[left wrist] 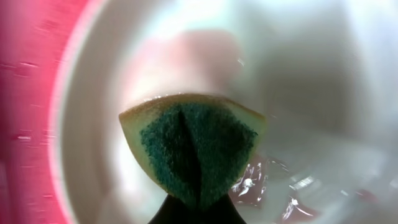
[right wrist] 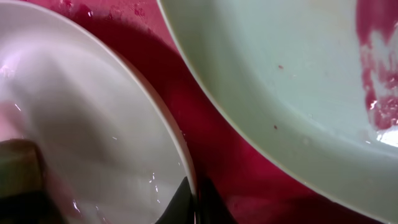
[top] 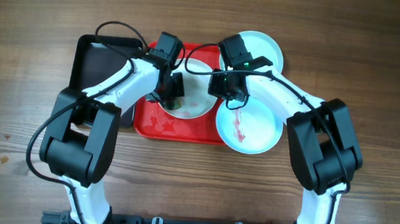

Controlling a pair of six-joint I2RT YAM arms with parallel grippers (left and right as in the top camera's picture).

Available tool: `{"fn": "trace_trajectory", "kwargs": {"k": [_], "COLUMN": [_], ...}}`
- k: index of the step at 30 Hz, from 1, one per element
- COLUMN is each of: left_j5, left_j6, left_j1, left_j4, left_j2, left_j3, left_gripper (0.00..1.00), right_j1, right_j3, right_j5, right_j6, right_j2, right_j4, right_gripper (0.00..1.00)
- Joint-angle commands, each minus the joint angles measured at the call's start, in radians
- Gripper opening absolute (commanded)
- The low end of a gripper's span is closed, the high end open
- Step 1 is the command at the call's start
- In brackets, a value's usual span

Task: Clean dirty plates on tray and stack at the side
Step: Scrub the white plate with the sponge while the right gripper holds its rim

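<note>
A white plate (top: 199,101) lies on the red tray (top: 177,128). My left gripper (top: 172,94) is shut on a folded green and yellow sponge (left wrist: 196,146) pressed onto the white plate (left wrist: 311,74), near red smears (left wrist: 261,183). My right gripper (top: 224,85) is shut on the white plate's rim (right wrist: 180,149). A pale blue plate (top: 253,127) with a red smear (right wrist: 379,68) overlaps the tray's right edge. Another pale blue plate (top: 263,49) lies behind the right arm on the table.
A smaller black tray (top: 102,63) lies to the left of the red tray, partly under my left arm. The wooden table (top: 377,84) extends to both sides. Cables run along both arms.
</note>
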Motion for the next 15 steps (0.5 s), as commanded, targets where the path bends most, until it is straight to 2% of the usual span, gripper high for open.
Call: {"fn": "trace_trajectory", "kwargs": {"k": [1,2,6,8,10,15], "left_j5": [0.135,0.132,0.132,0.132,0.132,0.132], "left_j6": [0.03,0.03,0.029,0.027,0.026,0.027], "left_j1": [-0.005,-0.005,-0.001,0.001,0.002,0.002], "left_j4": [0.007,0.011,0.037,0.05,0.06,0.054], "left_j2": [0.032,0.032,0.032,0.032,0.032,0.027], "left_j3": [-0.034,-0.034,-0.034,-0.033,-0.033,-0.029], "left_gripper": [0.04,0.04,0.04,0.04,0.04,0.04], "right_j1": [0.008,0.009,0.014,0.017,0.018,0.018], "right_j3": [0.001,0.001,0.001,0.001,0.001,0.001], "right_j5": [-0.058,-0.058,-0.058,-0.058,-0.058,-0.066], "right_j6": [-0.016,-0.016,-0.016,-0.015,-0.012,-0.005], "right_j2": [0.024,0.024,0.026,0.034,0.047,0.057], "right_j4": [-0.007,-0.007,-0.005,0.0,0.005,0.011], "right_gripper": [0.11,0.15,0.18,0.16,0.05,0.04]}}
